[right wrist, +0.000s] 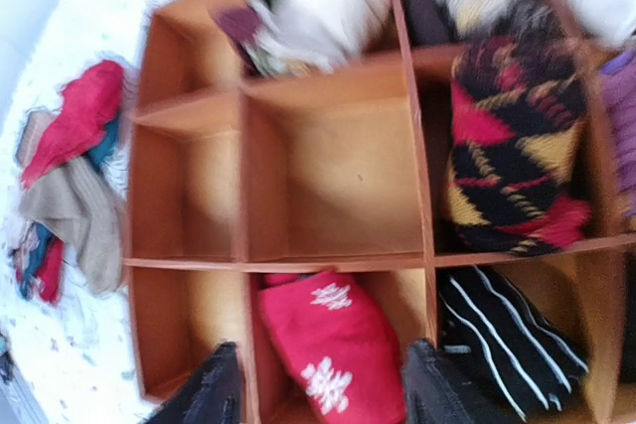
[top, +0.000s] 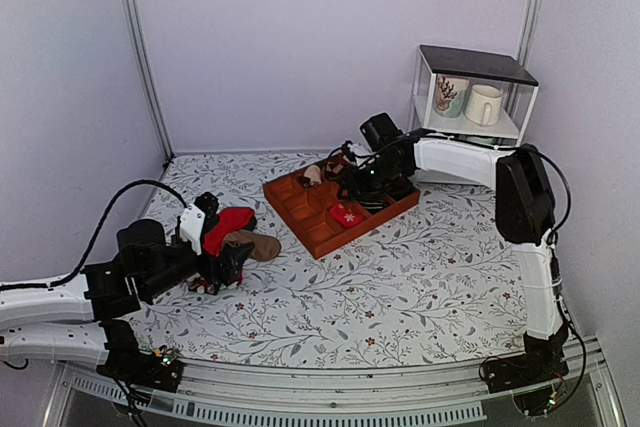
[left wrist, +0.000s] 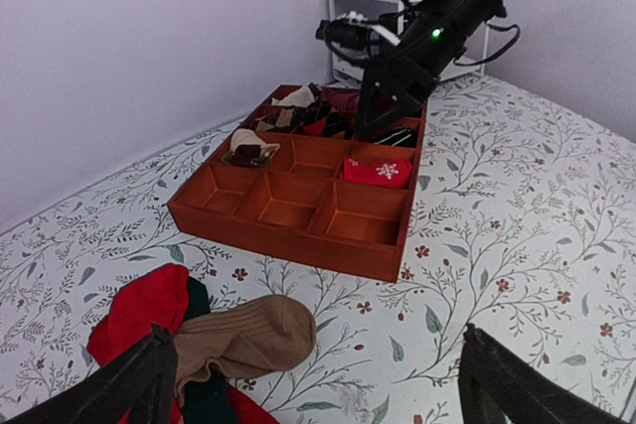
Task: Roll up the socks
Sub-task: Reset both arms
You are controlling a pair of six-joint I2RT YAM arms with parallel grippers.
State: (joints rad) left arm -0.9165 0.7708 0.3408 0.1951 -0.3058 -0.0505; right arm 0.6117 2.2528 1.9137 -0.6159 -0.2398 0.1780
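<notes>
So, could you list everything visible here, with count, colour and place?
socks: one rolled pair, red with white snowflakes, in a tray compartment
tray: one, orange-brown, table centre
sock heap: one, red and brown mostly, left of tray
other bundles: several, mixed colours, other compartments
mugs: two, white and patterned, on shelf
shelf: one, white frame, rear right
table: one, floral cloth
left tool: one, black, open beside heap
right tool: one, black, open above the socks

The socks (right wrist: 333,350) look soft knitted cloth — the tray (right wrist: 338,166) smooth, matt wood.
</notes>
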